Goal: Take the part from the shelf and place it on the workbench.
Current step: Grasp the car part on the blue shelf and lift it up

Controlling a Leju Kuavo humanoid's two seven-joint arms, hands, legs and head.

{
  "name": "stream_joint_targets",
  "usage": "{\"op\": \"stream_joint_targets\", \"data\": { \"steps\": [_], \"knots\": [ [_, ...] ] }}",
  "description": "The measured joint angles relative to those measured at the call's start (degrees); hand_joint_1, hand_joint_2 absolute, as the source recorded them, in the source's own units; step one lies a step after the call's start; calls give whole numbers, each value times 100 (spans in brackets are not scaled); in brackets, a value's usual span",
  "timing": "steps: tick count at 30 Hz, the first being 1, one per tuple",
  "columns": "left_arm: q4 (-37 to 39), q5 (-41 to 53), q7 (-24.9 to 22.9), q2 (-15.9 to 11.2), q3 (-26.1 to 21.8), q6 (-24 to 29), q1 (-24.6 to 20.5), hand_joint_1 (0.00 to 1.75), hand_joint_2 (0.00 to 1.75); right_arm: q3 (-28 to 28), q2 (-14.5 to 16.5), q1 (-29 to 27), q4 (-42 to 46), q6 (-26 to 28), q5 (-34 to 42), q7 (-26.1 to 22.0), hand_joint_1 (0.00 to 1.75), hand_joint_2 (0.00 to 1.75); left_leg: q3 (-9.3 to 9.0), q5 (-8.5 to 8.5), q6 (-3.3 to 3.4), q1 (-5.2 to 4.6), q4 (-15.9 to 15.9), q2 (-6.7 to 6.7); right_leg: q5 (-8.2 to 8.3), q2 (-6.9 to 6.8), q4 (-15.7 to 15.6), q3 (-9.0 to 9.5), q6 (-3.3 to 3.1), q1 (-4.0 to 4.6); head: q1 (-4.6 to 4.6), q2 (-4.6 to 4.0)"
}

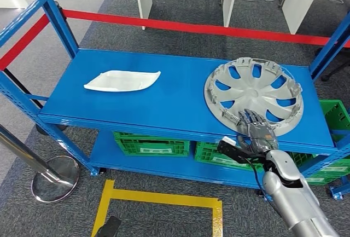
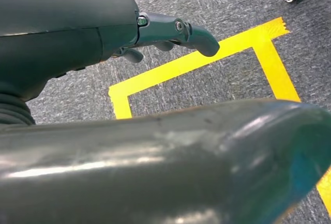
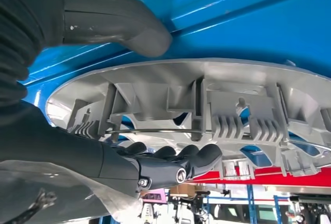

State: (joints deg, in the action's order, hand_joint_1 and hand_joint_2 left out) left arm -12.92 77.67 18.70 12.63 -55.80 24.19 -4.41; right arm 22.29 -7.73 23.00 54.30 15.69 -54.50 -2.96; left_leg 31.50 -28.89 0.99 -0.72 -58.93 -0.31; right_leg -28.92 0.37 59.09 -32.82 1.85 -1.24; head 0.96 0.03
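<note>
A grey wheel cover (image 1: pixel 256 92) lies face down on the right end of the blue shelf (image 1: pixel 181 89). A white curved panel (image 1: pixel 122 81) lies on the shelf's left part. My right hand (image 1: pixel 256 130) is at the cover's near edge, fingers laid over the rim. In the right wrist view the cover's rim (image 3: pixel 234 94) runs between my thumb (image 3: pixel 117 19) and my fingers (image 3: pixel 183 162). The thumb stands a little apart from the rim, and the hand has not closed. My left hand (image 2: pixel 98 32) hangs over the floor, fingers extended, holding nothing.
Green crates (image 1: pixel 150 144) sit on the lower shelf level. Blue uprights (image 1: pixel 56 15) frame the shelf ends. A red barrier tape (image 1: pixel 186 27) runs behind, a stanchion base (image 1: pixel 56 178) stands at the left, and yellow floor tape (image 1: pixel 165 198) marks the carpet in front.
</note>
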Motion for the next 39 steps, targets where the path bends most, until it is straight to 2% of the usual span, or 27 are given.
{"op": "stream_joint_targets", "data": {
  "steps": [20, 34, 39],
  "knots": [
    [0, 14, -2, 3, -1, 13, 0, 0, 0, -122, -1, 137, -130, -179, 186, 2, 0, 175, -2, 1, 0, 0, 0, 0, 1, 0, 0, 2, 0, 0, 1, 1],
    [0, 50, -2, -4, 0, 6, 1, 0, 0, -311, -90, 550, -494, -443, 453, -44, 0, 175, -2, 1, 0, 0, -1, 0, 2, 0, 0, 2, 0, 0, 0, 0],
    [0, 69, -2, -7, 0, 5, 0, 0, 0, -390, -118, 746, -752, -746, 656, -206, 0, 175, -2, 1, 0, 0, -1, 0, 2, 1, 0, 1, 0, 0, 1, 1]
  ]
}}
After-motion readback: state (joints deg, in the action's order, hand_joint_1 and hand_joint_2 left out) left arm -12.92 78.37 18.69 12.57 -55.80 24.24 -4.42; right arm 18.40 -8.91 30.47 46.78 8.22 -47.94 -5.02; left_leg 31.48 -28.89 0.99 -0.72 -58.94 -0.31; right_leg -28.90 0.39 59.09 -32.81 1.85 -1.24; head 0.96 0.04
